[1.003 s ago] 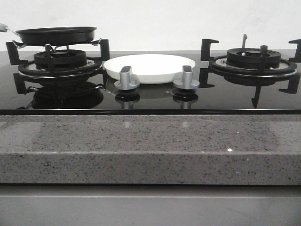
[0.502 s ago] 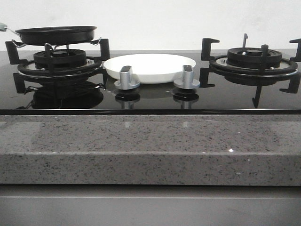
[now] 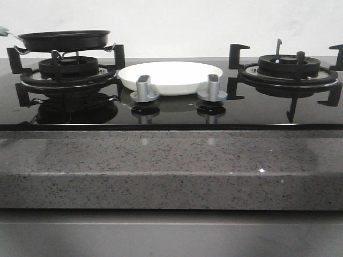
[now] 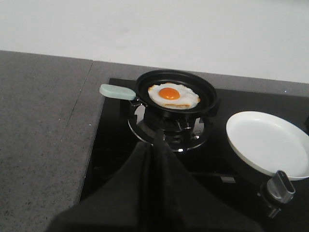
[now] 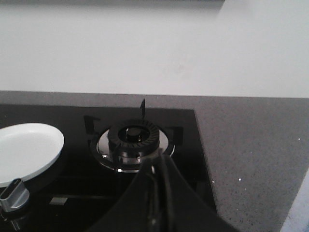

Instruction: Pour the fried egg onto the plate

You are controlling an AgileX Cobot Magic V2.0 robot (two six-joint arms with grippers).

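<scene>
Fried egg (image 4: 173, 95) in black pan (image 4: 175, 92) on left burner (image 4: 166, 126); white plate (image 3: 170, 76) bare, between burners. Left gripper (image 4: 157, 159) and right gripper (image 5: 157, 181): jaws closed, holding nothing.

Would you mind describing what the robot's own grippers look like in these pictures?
Only the wrist views show them. The left gripper is matte black, two fingers narrowing to a point, like dark wedges pressed together. The right gripper is also black, with slim glossy fingers above a broad dark base. No cables or markings show.
</scene>
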